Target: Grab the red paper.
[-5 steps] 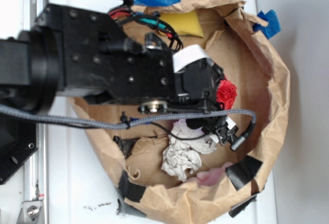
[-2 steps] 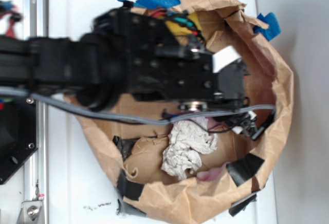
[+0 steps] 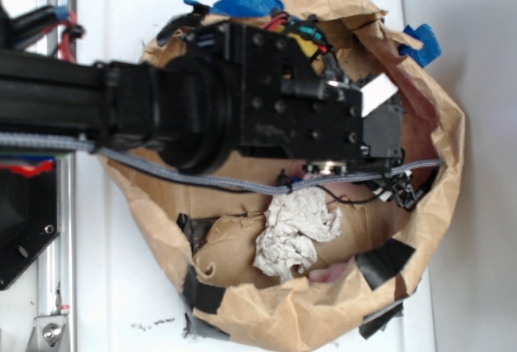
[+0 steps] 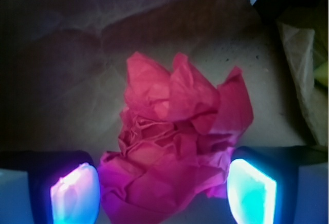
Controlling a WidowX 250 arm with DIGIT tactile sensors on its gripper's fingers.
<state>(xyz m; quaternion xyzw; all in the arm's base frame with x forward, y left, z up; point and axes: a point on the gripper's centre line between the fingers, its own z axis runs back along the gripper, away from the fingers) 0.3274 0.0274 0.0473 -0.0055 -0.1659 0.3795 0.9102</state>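
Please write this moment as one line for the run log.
gripper: open, fingers either side of red paper | grasp: not closed yet | red paper hidden by arm in exterior view | whitish paper ball: untouched in paper bag

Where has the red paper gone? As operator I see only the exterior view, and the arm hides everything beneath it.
Observer: The red paper lies crumpled on the brown bag floor, straight below the gripper.
Operator: Is the gripper lined up with it?
Observer: Yes. One lit pad stands on each side of the ball, with the paper's lower part between them.
Operator: Has it closed yet?
Observer: No. The jaws stand open; the paper's edges reach about to the pads but look unsqueezed.
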